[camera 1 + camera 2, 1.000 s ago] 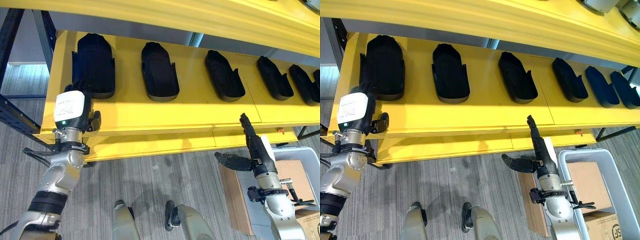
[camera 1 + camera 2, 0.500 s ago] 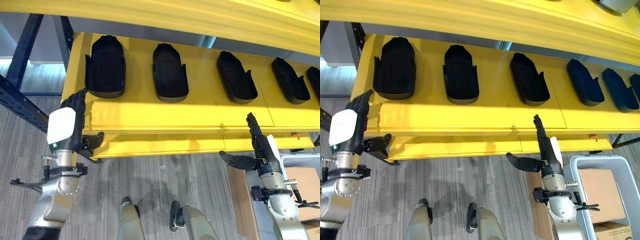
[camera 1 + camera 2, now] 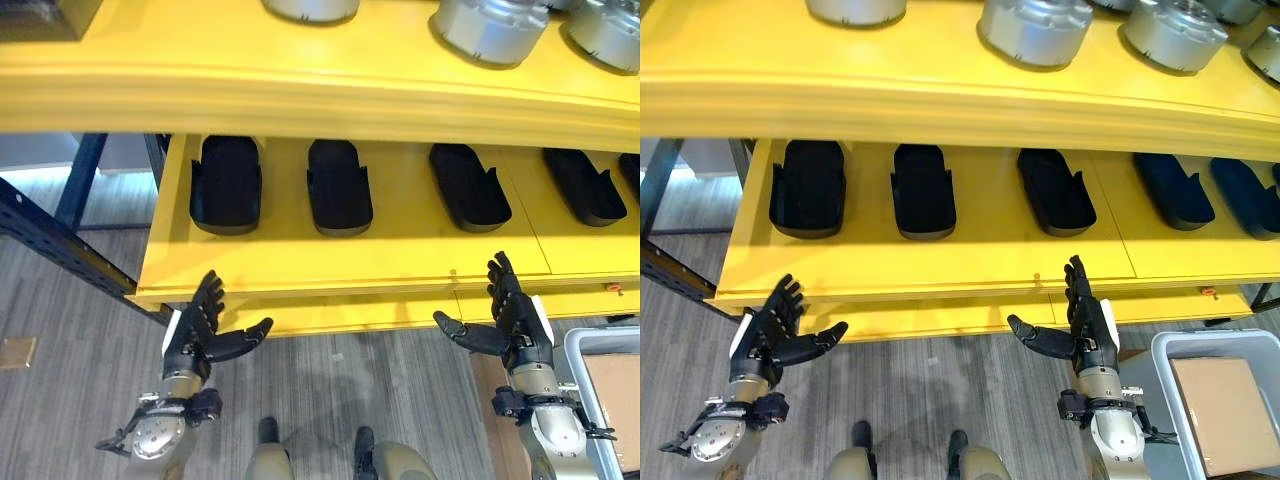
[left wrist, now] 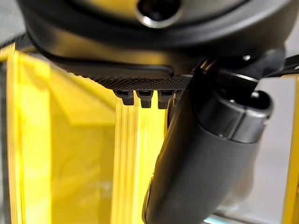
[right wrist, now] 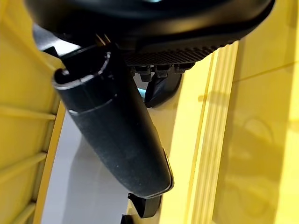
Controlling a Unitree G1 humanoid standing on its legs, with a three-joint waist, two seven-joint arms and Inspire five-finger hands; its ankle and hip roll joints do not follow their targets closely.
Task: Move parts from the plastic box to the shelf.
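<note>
Since the earlier frame our left hand (image 3: 200,330) has drawn back from beside the leftmost black moulded plastic part (image 3: 226,183) to in front of the yellow steel shelf's (image 3: 330,262) front edge; the camera has tilted up too, bringing round silver metal housings (image 3: 488,28) into the top of the frame. We are holding both hands empty, fingers spread wide; the right hand (image 3: 512,318) sits lower right. Black parts are lying in a row on the shelf. The grey plastic box (image 3: 1168,352) shows at the lower right corner. We judge a placement finished; next we need to turn toward the box and grasp another part.
</note>
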